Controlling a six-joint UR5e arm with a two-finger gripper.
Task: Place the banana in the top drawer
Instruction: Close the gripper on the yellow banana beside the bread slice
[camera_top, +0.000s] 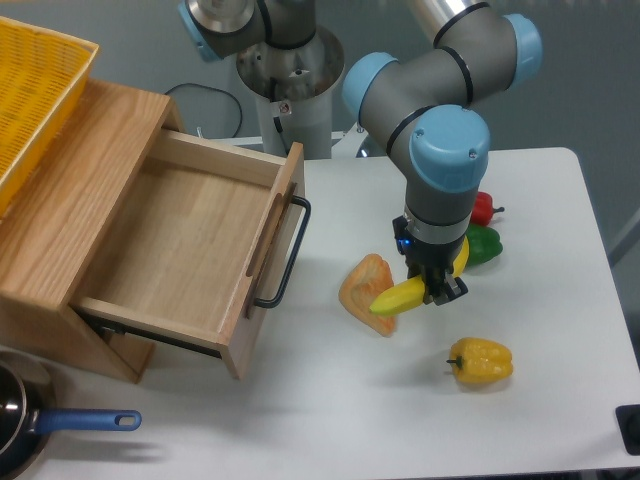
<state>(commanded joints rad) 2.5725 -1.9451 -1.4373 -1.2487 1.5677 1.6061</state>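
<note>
The yellow banana (400, 297) is held in my gripper (432, 285), which is shut on its middle; one end sticks out to the left over an orange slice-shaped toy, the other end shows up right behind the fingers. It is lifted off the table. The top drawer (185, 245), a light-wood box with a black bar handle (285, 255), stands pulled open and empty to the left of the gripper.
A yellow bell pepper (481, 361) lies in front right of the gripper. A green pepper (484, 245) and a red pepper (484, 207) sit behind it. The orange toy (363, 291) lies beside the banana. A yellow wire basket (35, 90) tops the cabinet. A blue-handled pan (40, 428) sits front left.
</note>
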